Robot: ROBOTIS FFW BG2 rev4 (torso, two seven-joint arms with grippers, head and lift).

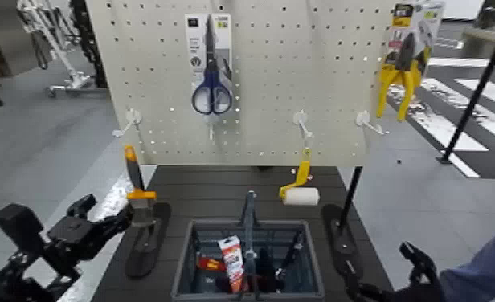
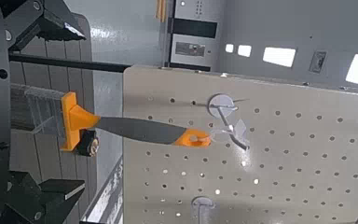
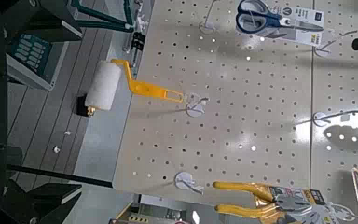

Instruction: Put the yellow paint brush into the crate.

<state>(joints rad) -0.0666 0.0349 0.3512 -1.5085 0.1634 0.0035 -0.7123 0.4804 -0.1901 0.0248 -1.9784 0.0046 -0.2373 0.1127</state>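
We're seeing the yellow paint brush (image 2: 135,130) hanging beside its hook (image 2: 226,110) on the pegboard (image 2: 298,140), our left gripper (image 2: 45,113) standing wide around its bristle end. We're judging it light and stiff-handled, bristles yielding; we're favouring the firm ferrule.

No words, brands or numbers can be read for certain. Small print too fine to make out stands on the white card (image 1: 194,50) behind the blue-handled metal scissors (image 1: 211,95), left of centre on the pegboard, and on the yellow, black and white card (image 1: 430,16) of the yellow-handled metal pliers (image 1: 405,80), far right. Nearer, illegible lettering marks the white-and-orange tube (image 1: 231,263) and the red packet (image 1: 210,263) inside the dark grey rectangular plastic crate (image 1: 179,269).
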